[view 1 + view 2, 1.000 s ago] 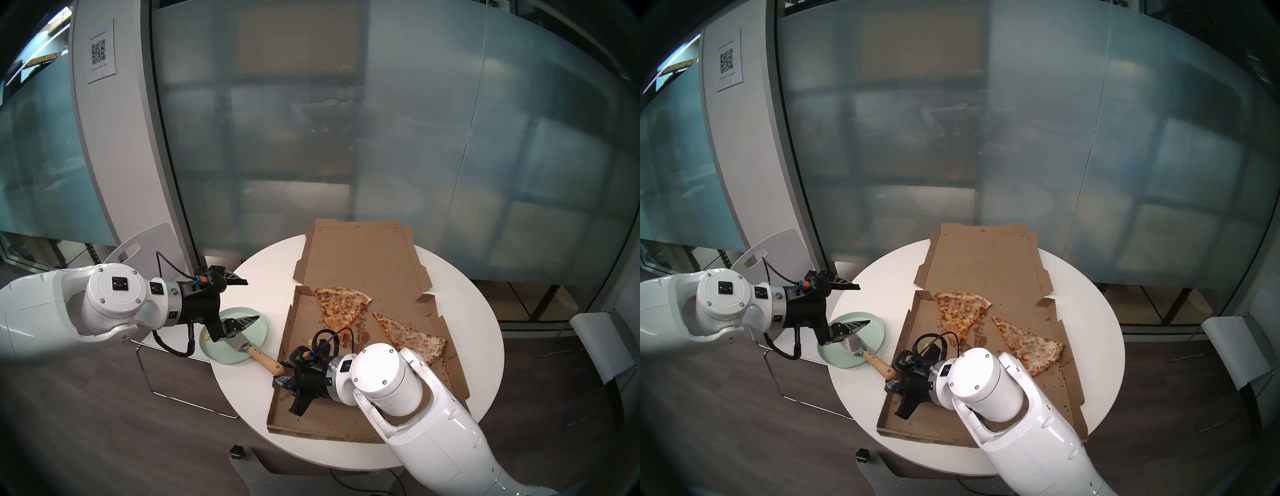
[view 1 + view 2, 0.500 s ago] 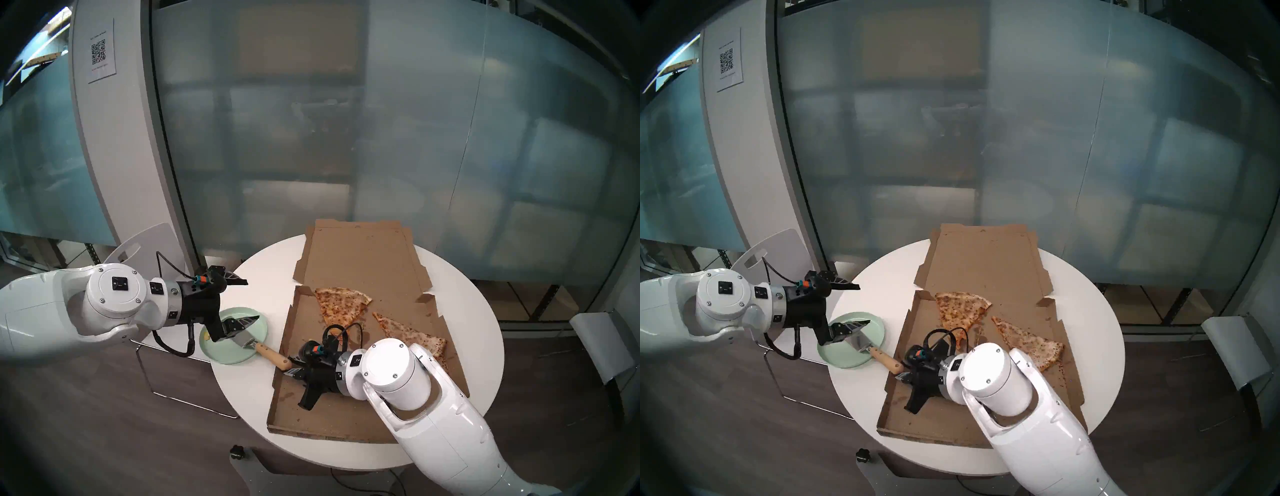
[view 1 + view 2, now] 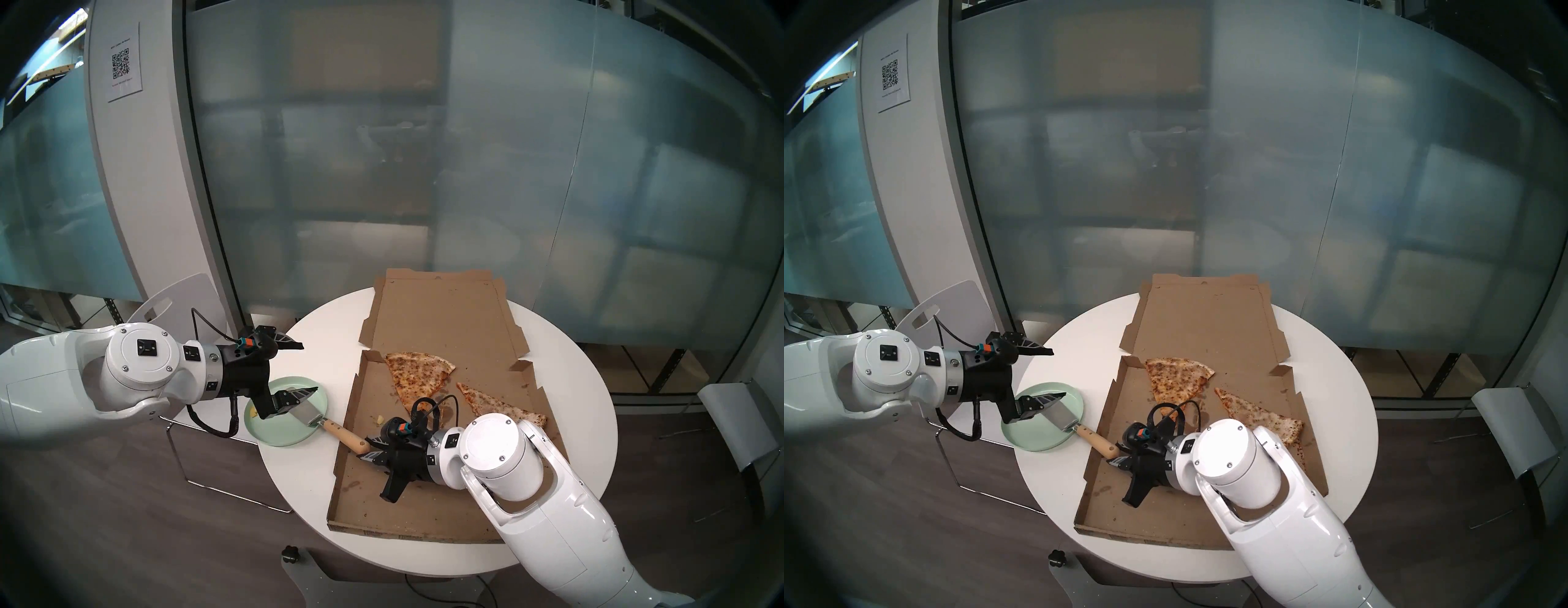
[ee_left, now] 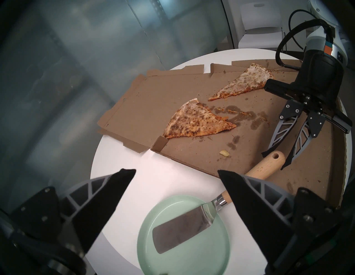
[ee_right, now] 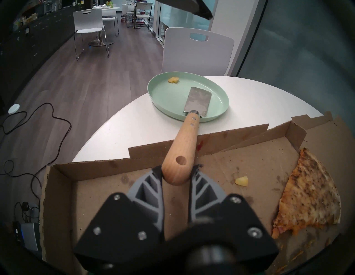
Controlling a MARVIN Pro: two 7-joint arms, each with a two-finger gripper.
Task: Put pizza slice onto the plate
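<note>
Two fingers of the right gripper (image 5: 176,172) have just clamped the spatula (image 5: 184,142) handle and dragged it boxward, left gripper (image 4: 176,182) gaping above the plate (image 4: 146,236); pizza slice (image 4: 247,82) untouched in the box (image 4: 192,153), so scooping likely comes next.

two pizza slices (image 3: 502,406), one plate (image 3: 275,437), one spatula (image 3: 335,431), one pizza box (image 3: 445,501)

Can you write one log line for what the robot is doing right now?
right gripper: shut on spatula handle | left gripper: open above plate | spatula blade: on plate | pizza slice: in box
</note>
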